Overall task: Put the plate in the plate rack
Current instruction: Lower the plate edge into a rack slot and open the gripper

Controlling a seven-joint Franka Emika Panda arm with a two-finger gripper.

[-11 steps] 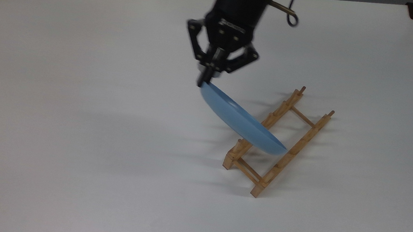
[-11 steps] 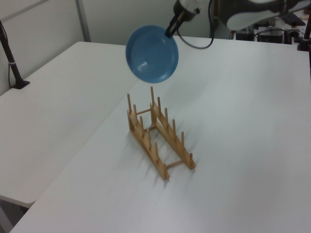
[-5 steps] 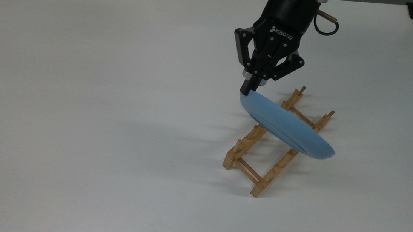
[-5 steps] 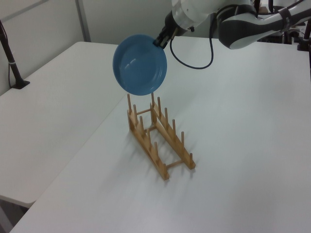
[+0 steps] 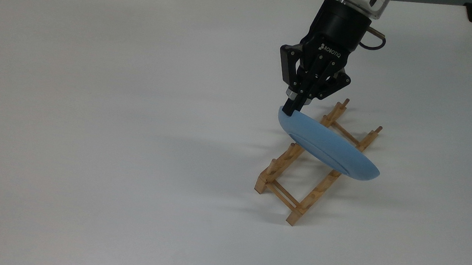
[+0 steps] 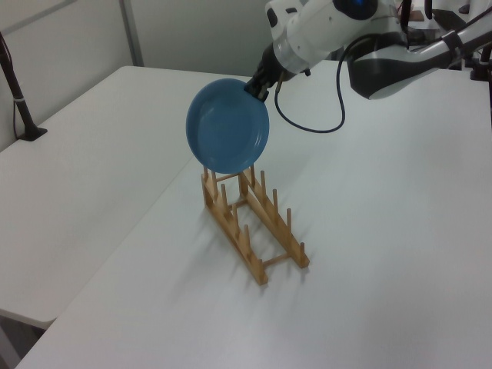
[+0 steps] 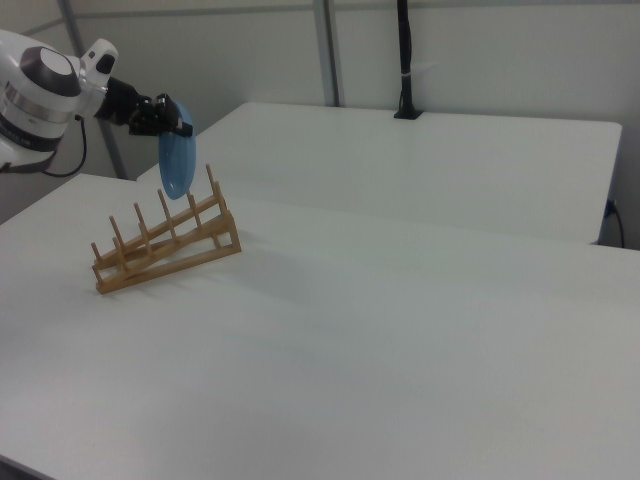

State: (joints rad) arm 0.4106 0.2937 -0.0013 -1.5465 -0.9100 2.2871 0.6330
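A: Start near and work back. What's closest in the left view?

B: Bare white table (image 6: 369, 292), then the wooden plate rack (image 6: 254, 223), running from near right to far left in the left view. Its slots are all empty; nothing stands between the pegs yet.

A: And the plate?

B: The light-blue plate (image 6: 228, 125) hangs on edge over the far end of the rack, its glossy face turned toward the left view's camera. In the top view the same plate (image 5: 325, 145) shows its matte underside and lies across both rails at the rack's middle to far part. Whether its bottom edge touches the pegs, I cannot tell.

A: Who has it?

B: The gripper (image 5: 291, 107). Its jaws are pinched narrow on the plate's upper rim, at the top view's left end of the plate. In the right view the gripper (image 7: 172, 118) sits at the plate's top, with the plate (image 7: 177, 162) nearly upright just above the far pegs.

A: What changed just now?

B: A second ago the plate was off to one side of the rack and higher. Half a second ago it had swung over the rails. Since then it has dropped noticeably lower in the left view, covering the tops of the far pegs.

A: Meaning?

B: I'd judge the carry finished and the lowering into a slot under way. The rack remains unfilled until release.
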